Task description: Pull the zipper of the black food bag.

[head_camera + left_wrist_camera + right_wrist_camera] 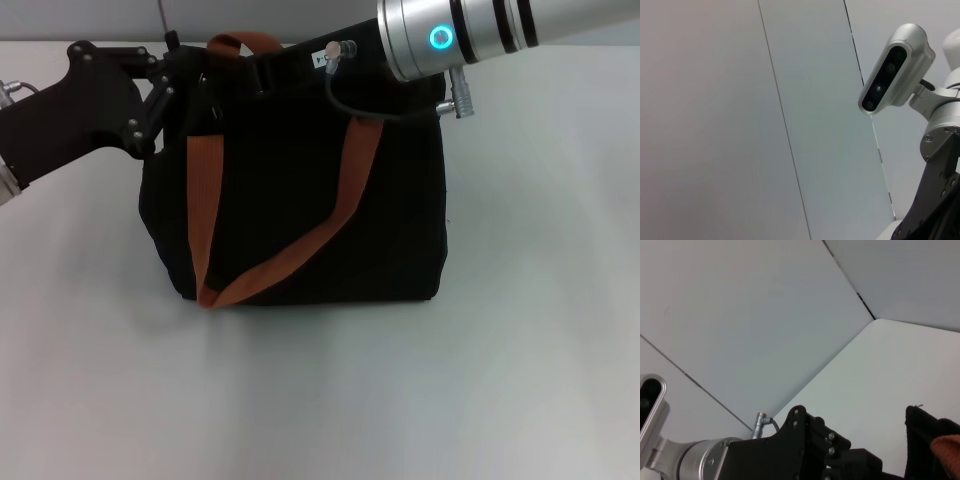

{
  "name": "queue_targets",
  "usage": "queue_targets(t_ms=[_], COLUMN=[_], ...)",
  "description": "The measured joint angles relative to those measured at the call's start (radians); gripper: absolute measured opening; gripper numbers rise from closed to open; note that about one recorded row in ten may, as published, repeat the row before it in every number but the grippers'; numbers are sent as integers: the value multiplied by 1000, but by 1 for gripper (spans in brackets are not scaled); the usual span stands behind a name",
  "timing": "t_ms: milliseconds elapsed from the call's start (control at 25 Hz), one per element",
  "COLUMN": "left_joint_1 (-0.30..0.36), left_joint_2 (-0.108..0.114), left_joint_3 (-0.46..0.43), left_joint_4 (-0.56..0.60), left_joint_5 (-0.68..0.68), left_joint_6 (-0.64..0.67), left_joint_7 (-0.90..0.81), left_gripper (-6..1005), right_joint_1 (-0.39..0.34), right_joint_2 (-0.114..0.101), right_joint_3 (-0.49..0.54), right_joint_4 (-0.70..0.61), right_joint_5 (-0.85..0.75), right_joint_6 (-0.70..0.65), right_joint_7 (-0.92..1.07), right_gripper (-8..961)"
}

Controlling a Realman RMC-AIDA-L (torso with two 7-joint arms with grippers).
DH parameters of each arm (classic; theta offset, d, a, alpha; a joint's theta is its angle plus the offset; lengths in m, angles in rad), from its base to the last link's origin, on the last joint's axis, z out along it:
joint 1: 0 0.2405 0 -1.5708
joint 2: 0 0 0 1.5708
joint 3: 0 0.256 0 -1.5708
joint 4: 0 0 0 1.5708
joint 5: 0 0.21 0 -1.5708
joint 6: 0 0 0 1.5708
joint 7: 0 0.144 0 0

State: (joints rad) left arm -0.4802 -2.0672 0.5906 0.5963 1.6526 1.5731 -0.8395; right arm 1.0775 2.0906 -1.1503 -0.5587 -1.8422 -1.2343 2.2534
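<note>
Black food bag (pixel 300 200): stands upright on the white table (pixel 500 380), centre of the head view, upper half; a boxy fabric tote with orange-brown straps (pixel 345 200) meeting in a V low on its front.
Zipper: runs along the bag's top edge, upper centre of the head view, but the pull tab is not visible; both arms cover that strip.
Left gripper (pixel 165 75): upper left of the head view, black body reaching in to the bag's top left corner; its fingers are closed.
Right gripper: its black body shows against the bag; the silver right forearm (pixel 470 35) with a lit blue ring crosses the upper right, ending over the bag's top. Finger state cannot be told.
Handling, judged: soft, light cloth that will sag and slide when tugged, so one hand should pin the corner while the other pinches the small, stiff metal tab and draws along the zip line.
Writing: a small white label (pixel 322 55) near the right wrist; unreadable.
</note>
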Motion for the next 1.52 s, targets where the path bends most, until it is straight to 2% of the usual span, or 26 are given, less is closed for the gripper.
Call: queue_targets(t_ms=[720, 1160, 1360, 1520], left_joint_1=[5, 20, 27, 29], left_joint_2=[1, 2, 3, 3], left_joint_3=[-1, -2, -2, -1], left_joint_4=[2, 2, 4, 5], left_joint_5=[-2, -3, -4, -4], left_joint_6=[8, 10, 13, 17], left_joint_7=[-1, -1, -1, -1], left_gripper=[32, 32, 32, 32], right_joint_1=[3, -28, -41, -45], right_joint_2=[0, -2, -4, -4], right_joint_3=[-19, -46, -46, -46], right_joint_4=[-14, -63, -85, -93], right_joint_5=[-5, -4, -1, -2], right_joint_6=[0, -11, -23, -27], right_joint_7=[-13, -11, -6, -3], right_gripper=[174, 32, -1, 9])
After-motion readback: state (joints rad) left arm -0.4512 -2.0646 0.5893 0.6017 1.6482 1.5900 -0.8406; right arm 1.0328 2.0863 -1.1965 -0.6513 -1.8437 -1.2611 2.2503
